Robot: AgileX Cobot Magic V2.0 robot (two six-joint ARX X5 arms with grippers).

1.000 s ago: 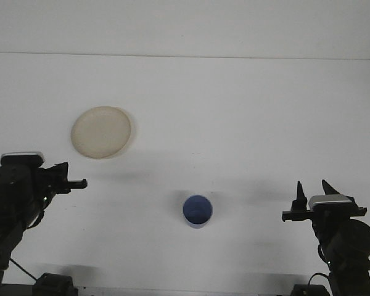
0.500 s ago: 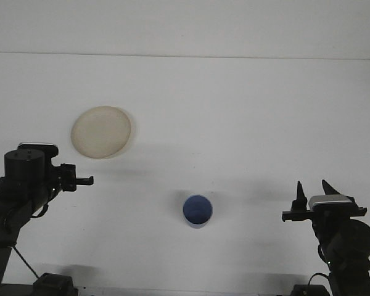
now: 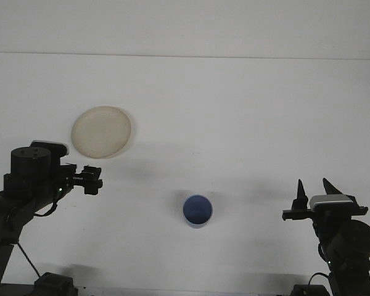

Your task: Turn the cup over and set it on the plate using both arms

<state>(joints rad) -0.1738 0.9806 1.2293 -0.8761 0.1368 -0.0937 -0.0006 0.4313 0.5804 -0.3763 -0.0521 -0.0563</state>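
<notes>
Right gripper (image 3: 311, 189) stands at the near right corner of the table (image 3: 246, 105), fingers parted and pointing up, holding nothing; it is well apart from the cup.

Blue cup (image 3: 198, 211) sits near the front edge, a little right of centre, between the two arms; its mouth faces up, so the hollow interior shows; nothing touches it. Judgement: small, thin-walled, probably plastic and light; stiff enough for a pinch, but smooth sides may slip and a hard squeeze could tip or skate it across the bare top; best hold is across the rim or over the upper wall from the side, leaving the other arm room to take it for the flip.

Left gripper (image 3: 92, 179) hovers over the left side of the table, tilted down and pointing right toward the centre; whether its fingers are parted or closed cannot be told from this view; it carries nothing visible.

Round beige plate (image 3: 102, 131) lies farther back on the left, just beyond the left gripper, empty; well apart from the cup.

No obstruction lies between cup and plate.
</notes>
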